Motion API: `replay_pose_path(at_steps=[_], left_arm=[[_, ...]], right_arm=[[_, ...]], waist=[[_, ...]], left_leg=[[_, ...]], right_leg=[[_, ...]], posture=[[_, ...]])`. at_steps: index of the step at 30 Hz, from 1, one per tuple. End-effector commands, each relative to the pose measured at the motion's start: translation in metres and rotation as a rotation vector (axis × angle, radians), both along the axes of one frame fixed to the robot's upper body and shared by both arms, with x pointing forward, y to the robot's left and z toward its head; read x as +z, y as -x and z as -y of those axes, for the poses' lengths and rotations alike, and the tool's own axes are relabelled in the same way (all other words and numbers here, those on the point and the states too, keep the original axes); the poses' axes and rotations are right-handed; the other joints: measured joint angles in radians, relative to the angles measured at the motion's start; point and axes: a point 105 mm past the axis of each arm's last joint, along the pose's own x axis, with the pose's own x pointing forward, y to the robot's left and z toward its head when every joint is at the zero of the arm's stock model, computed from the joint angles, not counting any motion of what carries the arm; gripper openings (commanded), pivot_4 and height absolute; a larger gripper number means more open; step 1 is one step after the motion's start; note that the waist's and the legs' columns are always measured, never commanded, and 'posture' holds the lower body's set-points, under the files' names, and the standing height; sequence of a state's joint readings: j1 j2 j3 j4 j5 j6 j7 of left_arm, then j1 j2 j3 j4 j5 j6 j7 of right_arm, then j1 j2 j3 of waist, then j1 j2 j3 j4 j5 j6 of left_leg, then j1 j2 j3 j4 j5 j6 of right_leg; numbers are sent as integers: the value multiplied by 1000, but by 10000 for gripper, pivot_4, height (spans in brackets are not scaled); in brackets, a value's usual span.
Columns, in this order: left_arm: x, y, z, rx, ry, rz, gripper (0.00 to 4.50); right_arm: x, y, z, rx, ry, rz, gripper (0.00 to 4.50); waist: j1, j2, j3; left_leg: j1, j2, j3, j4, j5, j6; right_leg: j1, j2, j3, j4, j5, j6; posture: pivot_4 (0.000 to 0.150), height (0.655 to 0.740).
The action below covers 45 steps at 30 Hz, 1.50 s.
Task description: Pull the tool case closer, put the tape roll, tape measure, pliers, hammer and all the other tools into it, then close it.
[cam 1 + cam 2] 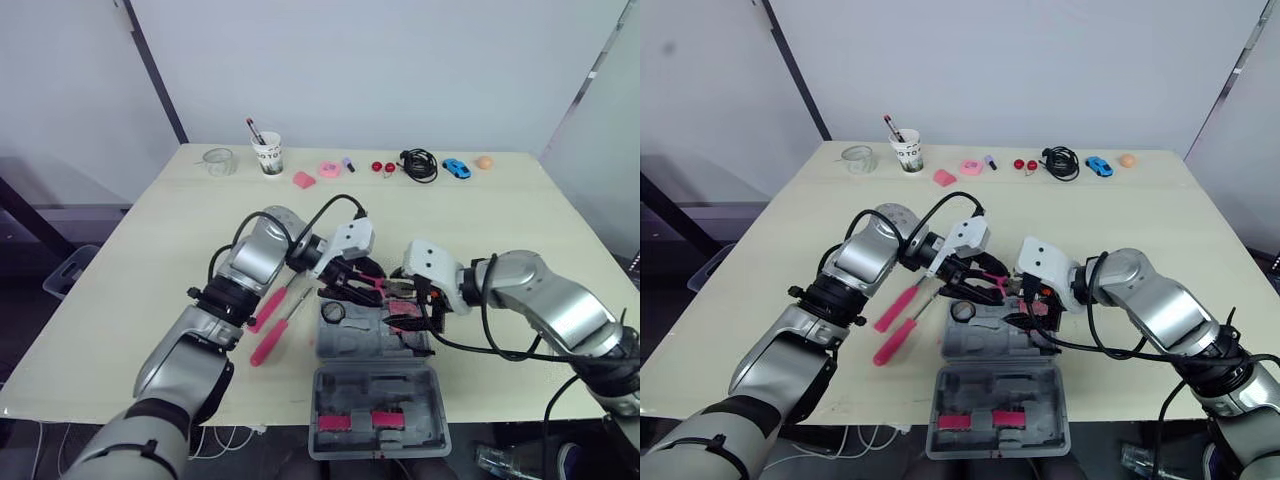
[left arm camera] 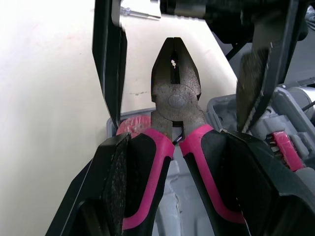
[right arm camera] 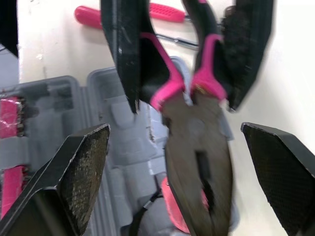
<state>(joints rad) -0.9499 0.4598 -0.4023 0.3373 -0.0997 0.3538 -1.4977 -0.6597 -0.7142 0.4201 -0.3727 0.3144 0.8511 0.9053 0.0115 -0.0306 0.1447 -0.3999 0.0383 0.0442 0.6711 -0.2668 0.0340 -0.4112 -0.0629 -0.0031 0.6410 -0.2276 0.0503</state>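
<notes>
Your left gripper (image 2: pixel 182 164) grips the pliers (image 2: pixel 177 98) by the handles, just over the case (image 1: pixel 340 345) — right gripper (image 3: pixel 174 128) wide open around their nose, not touching.

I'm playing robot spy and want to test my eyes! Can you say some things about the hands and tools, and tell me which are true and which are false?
1. The left hand holds the pliers by their pink handles. True.
2. The tool case is shut. False: it lies open.
3. The right hand grips a hammer. False: it is open and holds nothing, next to the pliers' head.
4. Two pink-handled screwdrivers lie on the table beside the case. True.
5. The blue toy car is inside the case. False: it sits at the table's far edge.
</notes>
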Motion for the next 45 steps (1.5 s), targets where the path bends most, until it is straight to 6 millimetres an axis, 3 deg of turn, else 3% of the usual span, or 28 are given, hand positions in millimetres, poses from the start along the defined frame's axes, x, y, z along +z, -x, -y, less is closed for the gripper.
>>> replay_pose_path(at_steps=[1, 4, 6, 14, 20, 24, 31, 34, 45], left_arm=[[16, -2, 3, -25, 13, 64, 24226], [16, -3, 2, -25, 12, 62, 24226], [15, -3, 2, -25, 8, 64, 24226], [11, 0, -2, -29, -4, 55, 24226], [18, -1, -4, -15, 49, 57, 24226], [21, 0, -10, 0, 69, 66, 44007], [24, 6, -32, 48, 125, 39, 44007], [21, 10, -47, 87, 137, 28, 44007], [18, 40, -103, 193, 259, 31, 44007]], right_arm=[[18, -4, -3, 1, -30, 57, 29832], [18, -5, -3, 3, -20, 63, 14597], [18, -6, -3, 5, -13, 68, 9933], [12, -7, -1, 10, 28, 81, 10061], [10, -6, 3, -2, 29, 81, 10061], [10, -5, 7, -12, 21, 80, 10061], [8, -4, 26, -59, 18, 82, 10061], [8, -4, 37, -104, -5, 76, 10061], [7, -13, 117, -419, -71, 135, 10061]], waist=[[0, 0, 0], [0, 0, 0], [0, 0, 0], [0, 0, 0], [0, 0, 0], [0, 0, 0], [0, 0, 0], [0, 0, 0], [1, 1, 0]], left_leg=[[0, 0, 0, 0, 0, 0], [0, 0, 0, 0, 0, 0], [0, 0, 0, 0, 0, 0], [0, 0, 0, 0, 0, 0], [0, 0, 0, 0, 0, 0], [0, 0, 0, 0, 0, 0], [0, 0, 0, 0, 0, 0], [0, 0, 0, 0, 0, 0], [1, 0, 0, 0, 0, 0]], right_leg=[[0, 0, 0, 0, 0, 0], [0, 0, 0, 0, 0, 0], [0, 0, 0, 0, 0, 0], [0, 0, 0, 0, 0, 0], [0, 0, 0, 0, 0, 0], [0, 0, 0, 0, 0, 0], [0, 0, 0, 0, 0, 0], [0, 0, 0, 0, 0, 0], [1, 0, 0, 0, 0, 0]], posture=[[1500, 7400], [1500, 7400], [1500, 7400], [1500, 7400], [1500, 7400], [1500, 7400], [1500, 7400], [1500, 7400], [1500, 7400]])
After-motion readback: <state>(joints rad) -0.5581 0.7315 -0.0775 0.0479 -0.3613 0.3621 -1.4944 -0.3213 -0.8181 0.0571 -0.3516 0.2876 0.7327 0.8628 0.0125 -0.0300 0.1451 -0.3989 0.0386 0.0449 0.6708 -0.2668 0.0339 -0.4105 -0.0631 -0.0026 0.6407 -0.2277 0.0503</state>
